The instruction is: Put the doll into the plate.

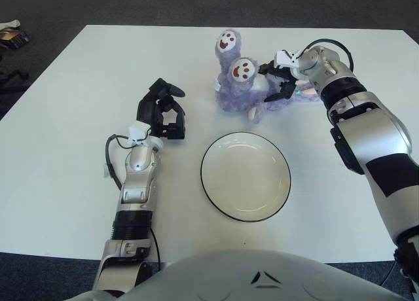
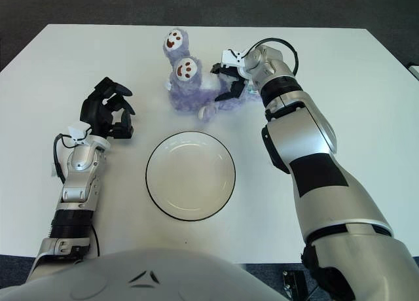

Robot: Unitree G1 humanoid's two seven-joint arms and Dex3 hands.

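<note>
Doll [image 1: 245,85], purple and furry with two paw-print soles, is seen lying on the white table [image 1: 78,118] at about 12 o'clock from the plate [image 1: 245,177], near it but not touching; one foot is raised toward the far edge, the other is set lower and nearer the plate. The right hand [image 1: 283,78] is placed at 3 o'clock of the doll, against its body; its dark fingers [image 1: 273,95] are spread around the fur, one above and one below, but a firm clamp cannot be told. The plate, white with a dark rim, is found at the table's middle, with nothing in it. The left hand [image 1: 162,111] is shown at 10 o'clock of the plate, well apart from it; its fingers are curled inward and nothing is held.
</note>
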